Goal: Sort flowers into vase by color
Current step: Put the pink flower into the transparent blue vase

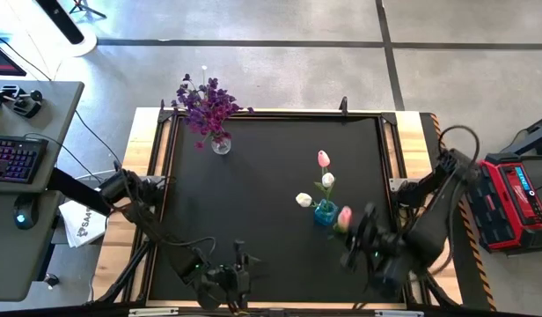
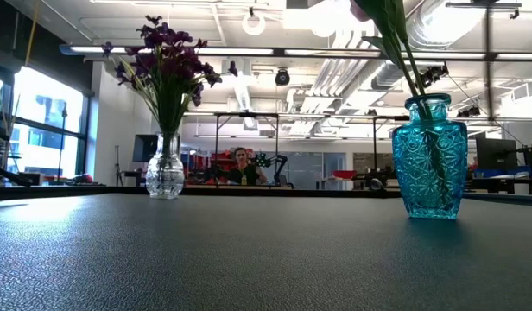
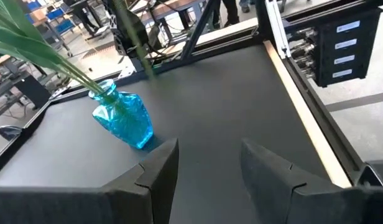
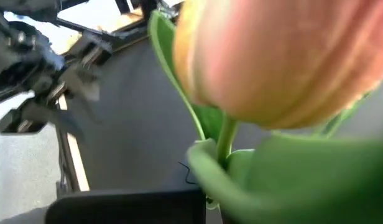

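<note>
Left gripper (image 1: 238,280) hovers at the near edge of the black table (image 1: 271,229), left of centre, fingers (image 3: 155,177) spread with nothing between them.

Purple flowers (image 1: 207,104) stand bunched in a clear glass vase (image 1: 221,144) at the far left of the table: dark clustered blossoms on green stems, fanning outward above the vase neck.

Blue glass vase (image 1: 325,212) sits right of centre, well apart from the clear one. It holds tulips on slim green stems: a pink bud (image 1: 324,158) farthest back, a white bud (image 1: 328,180) below it, another white bud (image 1: 303,200) leaning left.

A further pink tulip (image 1: 344,216) is held up just right of the blue vase, its bud pale pink shading to orange, with broad green leaves.

Right gripper (image 1: 357,239) is closed on this tulip at the near right, holding it.
</note>
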Controlling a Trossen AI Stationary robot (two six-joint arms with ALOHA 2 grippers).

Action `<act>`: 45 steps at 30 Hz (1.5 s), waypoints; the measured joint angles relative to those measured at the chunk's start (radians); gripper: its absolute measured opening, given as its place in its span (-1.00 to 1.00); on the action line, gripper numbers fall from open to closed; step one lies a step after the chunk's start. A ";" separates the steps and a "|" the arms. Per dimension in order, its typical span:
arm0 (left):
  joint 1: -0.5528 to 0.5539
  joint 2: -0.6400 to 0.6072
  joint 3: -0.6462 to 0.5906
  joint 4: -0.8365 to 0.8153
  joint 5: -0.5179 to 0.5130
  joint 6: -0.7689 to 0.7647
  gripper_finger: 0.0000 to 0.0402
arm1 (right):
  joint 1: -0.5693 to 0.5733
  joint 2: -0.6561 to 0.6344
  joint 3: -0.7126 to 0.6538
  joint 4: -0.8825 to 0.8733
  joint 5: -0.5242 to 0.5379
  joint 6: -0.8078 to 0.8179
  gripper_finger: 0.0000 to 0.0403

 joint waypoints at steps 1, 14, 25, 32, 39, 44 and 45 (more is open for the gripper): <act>-0.001 0.000 0.000 -0.005 0.000 -0.004 -0.22 | -0.011 -0.020 0.000 -0.002 0.001 -0.022 -1.00; -0.004 0.002 0.000 -0.005 0.003 -0.005 -0.22 | -0.124 -0.212 0.000 -0.059 0.039 -0.184 -1.00; -0.004 0.002 0.000 -0.007 0.003 -0.030 -0.22 | -0.165 -0.209 -0.128 -0.015 -0.013 -0.140 -1.00; -0.004 0.003 0.000 -0.007 0.005 -0.030 -0.22 | -0.165 -0.209 -0.179 -0.011 -0.030 -0.095 -1.00; -0.004 0.003 0.000 -0.006 0.007 -0.030 -0.22 | -0.184 -0.209 -0.243 0.035 -0.050 -0.096 -0.86; -0.004 0.003 0.000 -0.006 0.007 -0.031 -0.22 | -0.202 -0.208 -0.272 0.092 -0.057 -0.137 -0.47; -0.004 0.003 0.000 -0.006 0.007 -0.031 -0.22 | -0.205 -0.208 -0.272 0.098 -0.057 -0.149 -0.37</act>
